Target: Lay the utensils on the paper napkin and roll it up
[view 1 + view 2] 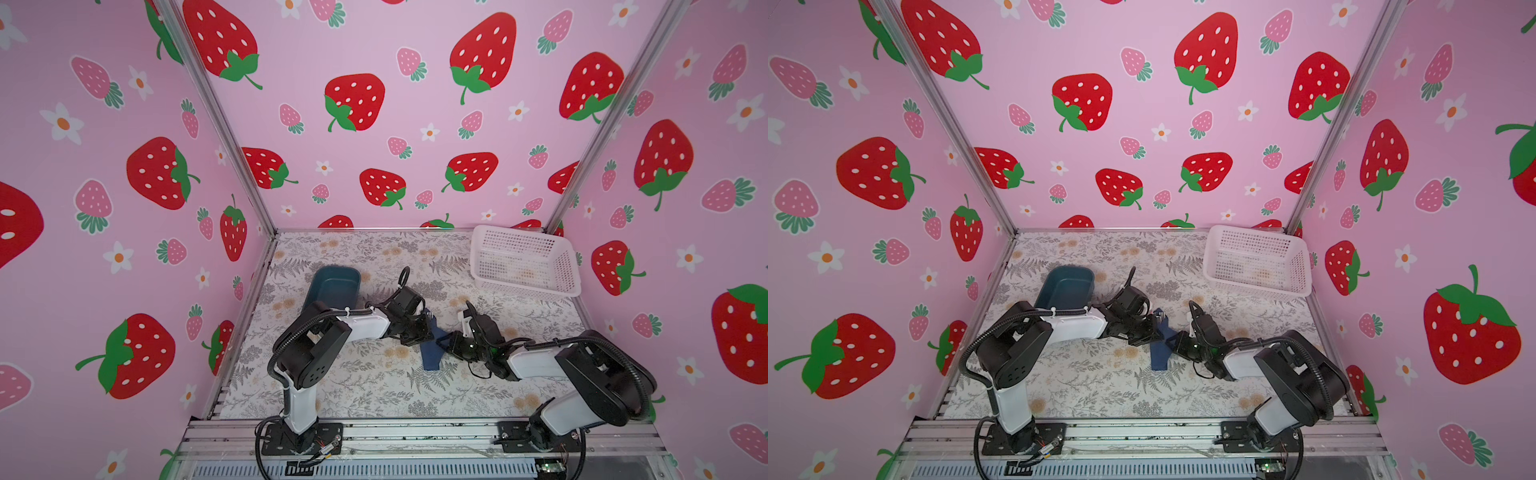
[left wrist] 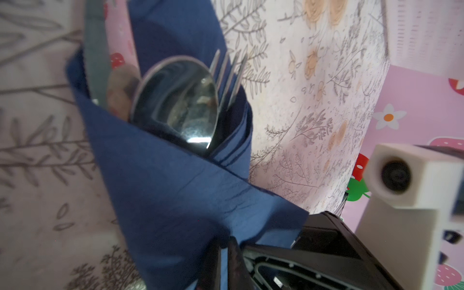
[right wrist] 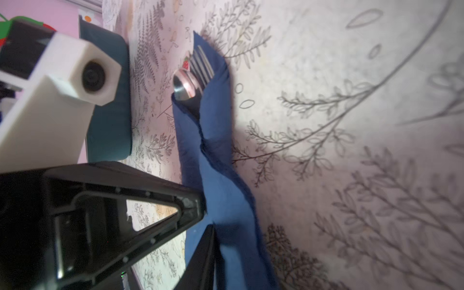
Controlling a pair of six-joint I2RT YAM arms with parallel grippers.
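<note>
Napkin of dark navy-blue matte paper [image 1: 431,359] lies rolled in the middle between my grippers, with the slender glossy grey utensils [image 2: 175,100] sticking out at its 12 o'clock end. My left gripper [image 2: 224,247], at its 11 o'clock, is pinched shut on a fold of the paper. My right gripper [image 1: 444,343] is just beside its 3 o'clock side, slightly open, whether closing I cannot tell.

**Colours and patterns in the work cell.**
Paper napkin [image 2: 175,188]: plain navy blue. Spoon [image 2: 175,100] and fork [image 2: 228,72]: glossy silver. Tub [image 1: 332,286]: dark teal. Basket [image 1: 565,270]: white, perforated. Desk [image 1: 374,386]: pale, printed with grey ferns and tan flowers. Walls [image 1: 374,50]: pink with red strawberries, green leaves and white flowers.
</note>
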